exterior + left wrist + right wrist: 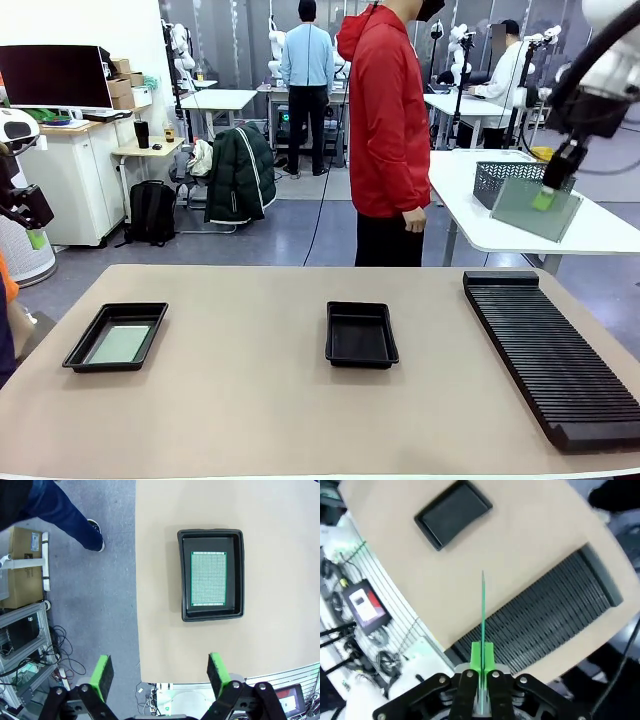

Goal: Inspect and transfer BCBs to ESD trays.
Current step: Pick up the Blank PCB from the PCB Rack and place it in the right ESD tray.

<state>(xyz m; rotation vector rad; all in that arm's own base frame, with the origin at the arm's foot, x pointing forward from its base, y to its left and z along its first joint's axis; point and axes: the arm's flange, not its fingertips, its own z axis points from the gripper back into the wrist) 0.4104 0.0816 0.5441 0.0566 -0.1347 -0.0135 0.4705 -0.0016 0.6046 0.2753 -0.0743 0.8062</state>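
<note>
My right gripper [543, 199] hangs high at the right, shut on a grey-green BCB [535, 209]; in the right wrist view that BCB [482, 615] shows edge-on between the green pads [475, 656], above the rack. A second BCB [208, 578] lies flat in the left ESD tray [183, 575], which sits at the table's left [80, 349]. The middle ESD tray [361, 334] holds nothing; it is also in the right wrist view [453, 513]. My left gripper [159, 672] is open, well above the table edge, and shows at the far left [35, 237].
A long black ribbed rack [550, 342] lies along the table's right side. A person in a red hoodie [388, 110] stands beyond the far edge. A grey mesh basket [498, 178] sits on a white table behind.
</note>
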